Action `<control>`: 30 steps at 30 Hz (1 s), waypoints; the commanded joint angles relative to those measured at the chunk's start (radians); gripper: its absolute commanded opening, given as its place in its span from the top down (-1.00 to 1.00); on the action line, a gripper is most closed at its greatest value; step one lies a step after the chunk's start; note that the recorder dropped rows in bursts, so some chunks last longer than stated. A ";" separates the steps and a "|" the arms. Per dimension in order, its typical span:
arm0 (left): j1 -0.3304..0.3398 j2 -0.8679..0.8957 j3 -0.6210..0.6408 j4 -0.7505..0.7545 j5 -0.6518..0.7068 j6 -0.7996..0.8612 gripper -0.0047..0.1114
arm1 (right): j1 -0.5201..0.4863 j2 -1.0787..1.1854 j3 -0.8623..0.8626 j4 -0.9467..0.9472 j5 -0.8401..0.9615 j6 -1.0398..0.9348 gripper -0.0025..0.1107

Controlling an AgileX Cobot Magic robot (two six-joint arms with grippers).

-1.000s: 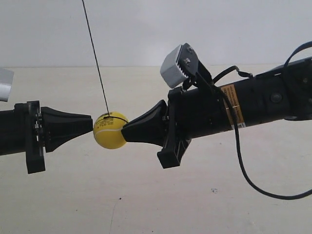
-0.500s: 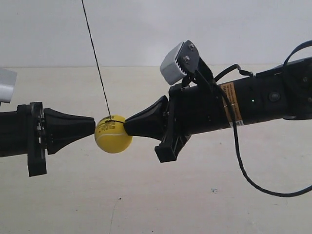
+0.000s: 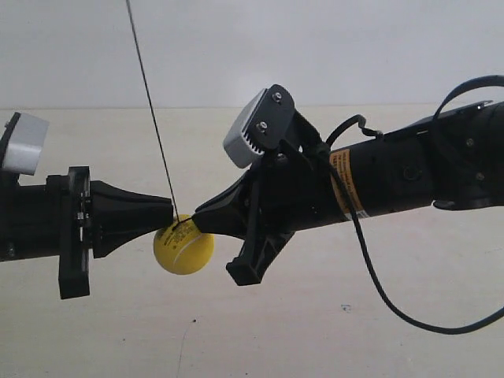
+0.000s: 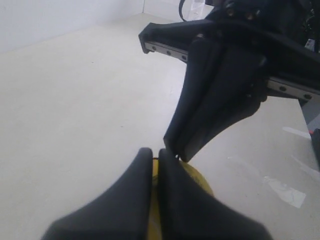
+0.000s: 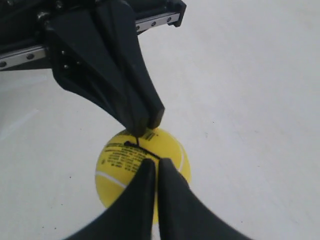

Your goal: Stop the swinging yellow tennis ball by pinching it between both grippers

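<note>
Yellow tennis ball (image 3: 183,252): white curved seam, small dark print, thin string (image 3: 150,102) on top. Hung low betw. tips of L pincer (image 4: 154,154) & R pincer (image 5: 156,164), both clamped closed, empty.

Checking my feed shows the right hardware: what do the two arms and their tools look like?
Both arms are black cylinders. The left tool and right tool are black, tapered, two-fingered cones. The arm at the exterior view's right carries an orange printed label, a ribbed grey-white camera block and a looping black cable; the arm at the exterior view's left has a grey-white block too.
</note>
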 commanded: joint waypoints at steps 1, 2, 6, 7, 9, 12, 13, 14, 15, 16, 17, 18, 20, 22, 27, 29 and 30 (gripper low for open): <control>-0.005 0.001 0.005 -0.035 -0.007 0.008 0.84 | 0.004 0.003 -0.005 0.006 0.008 -0.006 0.96; -0.005 0.001 0.005 -0.035 -0.007 0.008 0.84 | 0.004 0.003 -0.005 0.006 0.011 -0.006 0.96; 0.052 -0.003 0.005 -0.035 -0.009 -0.016 0.84 | 0.004 0.003 -0.005 0.006 0.019 0.001 0.96; 0.072 -0.005 0.005 -0.033 -0.009 -0.032 0.84 | 0.004 0.003 -0.005 0.006 0.019 0.001 0.96; 0.080 -0.005 0.010 -0.033 -0.009 -0.035 0.84 | 0.004 0.003 -0.005 0.006 0.019 0.001 0.96; 0.078 -0.005 0.010 -0.012 -0.010 -0.035 0.84 | 0.004 0.003 -0.005 0.006 0.019 -0.001 0.96; 0.078 -0.005 0.010 -0.007 -0.010 -0.035 0.84 | 0.004 0.003 -0.005 0.006 0.017 -0.001 0.96; 0.078 -0.005 0.010 -0.004 -0.010 -0.039 0.84 | 0.004 0.003 -0.005 0.006 0.017 -0.001 0.96; 0.078 -0.005 0.010 -0.004 -0.010 -0.039 0.84 | 0.004 0.003 -0.005 0.006 0.017 -0.001 0.96; 0.078 -0.005 0.010 -0.003 -0.010 -0.042 0.84 | 0.004 0.003 -0.005 0.008 0.017 -0.001 0.96; 0.078 -0.005 0.010 0.007 -0.002 -0.042 0.84 | 0.004 0.003 -0.005 0.008 0.017 -0.001 0.96; 0.078 -0.005 0.010 0.009 0.015 -0.042 0.84 | 0.004 0.003 -0.005 0.008 0.017 -0.001 0.96; 0.078 -0.005 0.010 -0.005 0.050 -0.056 0.84 | 0.004 0.003 -0.005 0.008 0.013 -0.001 0.96; 0.078 -0.005 0.010 -0.005 0.047 -0.062 0.84 | 0.004 0.003 -0.005 0.008 0.012 -0.001 0.96; 0.078 -0.005 0.010 0.022 0.031 -0.069 0.84 | 0.004 0.003 -0.005 0.008 0.009 0.003 0.96; 0.089 -0.015 0.010 0.038 0.042 -0.069 0.84 | 0.004 0.003 -0.005 0.008 0.009 0.013 0.96; 0.096 -0.022 0.010 0.044 0.045 -0.084 0.84 | 0.004 0.003 -0.005 0.008 0.007 0.013 0.96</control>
